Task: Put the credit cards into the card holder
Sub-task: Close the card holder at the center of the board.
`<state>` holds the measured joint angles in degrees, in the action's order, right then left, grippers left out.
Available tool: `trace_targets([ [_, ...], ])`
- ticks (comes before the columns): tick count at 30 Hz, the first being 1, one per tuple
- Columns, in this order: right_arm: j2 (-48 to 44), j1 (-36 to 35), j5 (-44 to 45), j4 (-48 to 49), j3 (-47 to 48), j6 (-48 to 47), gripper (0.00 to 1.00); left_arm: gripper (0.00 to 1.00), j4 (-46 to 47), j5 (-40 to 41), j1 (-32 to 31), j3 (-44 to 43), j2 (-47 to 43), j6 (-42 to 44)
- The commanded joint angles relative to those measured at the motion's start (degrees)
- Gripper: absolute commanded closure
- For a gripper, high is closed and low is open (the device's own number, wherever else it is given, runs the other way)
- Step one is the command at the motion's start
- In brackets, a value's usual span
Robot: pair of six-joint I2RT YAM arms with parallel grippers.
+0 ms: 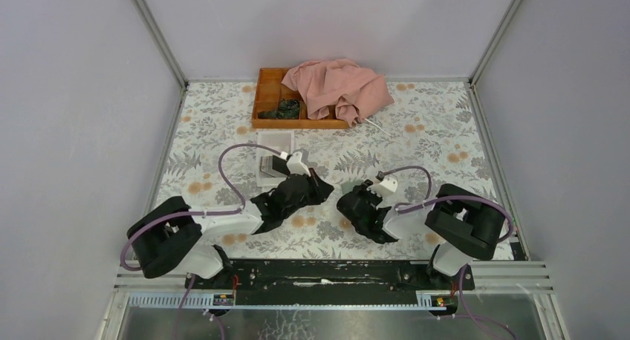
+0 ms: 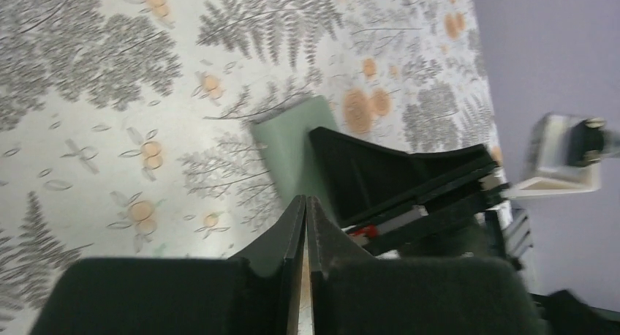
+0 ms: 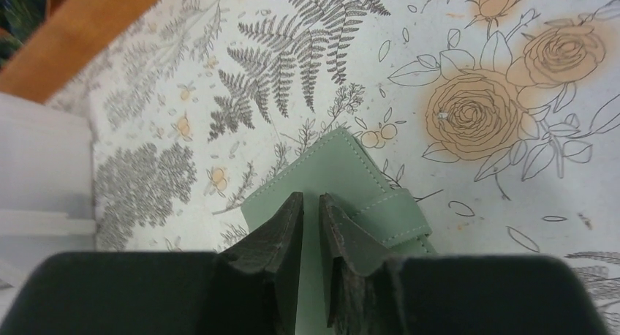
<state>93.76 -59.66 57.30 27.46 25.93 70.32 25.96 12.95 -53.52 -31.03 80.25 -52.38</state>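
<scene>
Your right gripper [image 3: 308,202] is resting narrow-gapped fingers on the flat grey-green stitched card holder [image 3: 343,170]; can't tell if it's pinching it. The holder is lying on the floral tablecloth [image 3: 468,35] between both arms. Your left gripper [image 2: 305,200] is hanging just beside it, clenched.

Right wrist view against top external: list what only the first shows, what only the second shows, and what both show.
Only the right wrist view: the stitched strap of the grey-green card holder. Only the top external view: both arms whole, the left gripper, and the pink cloth heaped on the orange tray. Both: the card holder, the right gripper, the orange tray, the white box and the floral table cover.
</scene>
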Motion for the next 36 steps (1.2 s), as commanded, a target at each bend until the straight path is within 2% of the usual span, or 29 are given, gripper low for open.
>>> trace_targets([
  [1,-1.3,-0.7,-7.1,-20.2,0.1,-11.9,0.77,0.91,-0.5,4.6,0.0,2.3,-1.0,-0.1],
  [10,-5.5,-0.2,-4.9,-21.0,6.2,-22.6,0.75,0.91,1.5,4.6,0.1,4.6,-0.3,0.2],
  [25,-9.7,1.3,-3.6,-19.8,11.3,-32.9,0.72,0.91,5.1,1.0,-0.4,5.3,5.1,2.9],
  [31,-12.7,1.4,-2.0,-21.7,10.7,-32.8,0.73,0.91,5.3,-0.7,-1.0,3.8,6.9,3.8],
  [36,-16.1,1.4,0.6,-25.5,7.8,-27.4,0.79,0.91,5.5,-1.9,-1.5,2.2,9.2,4.1],
])
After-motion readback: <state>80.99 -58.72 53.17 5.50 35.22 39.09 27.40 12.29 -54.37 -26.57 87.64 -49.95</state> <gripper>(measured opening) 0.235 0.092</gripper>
